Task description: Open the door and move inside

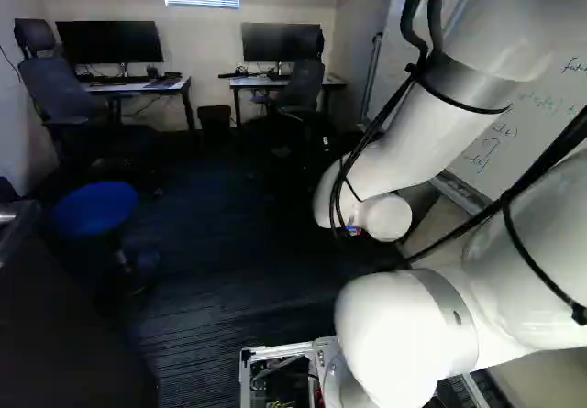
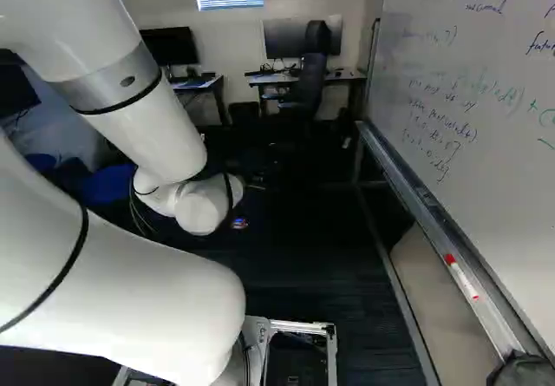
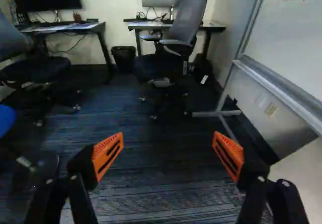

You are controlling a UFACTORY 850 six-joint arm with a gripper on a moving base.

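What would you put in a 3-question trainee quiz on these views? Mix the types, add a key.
1. True or false: the gripper is open and holds nothing.
2. Multiple choice: the seat of the round stool at the left of the left base view is: A) red; B) blue; C) white.
3. Fill in: the red-ended marker in the right base view rests on the ledge of the ____.

Key: 1 true; 2 B; 3 whiteboard.
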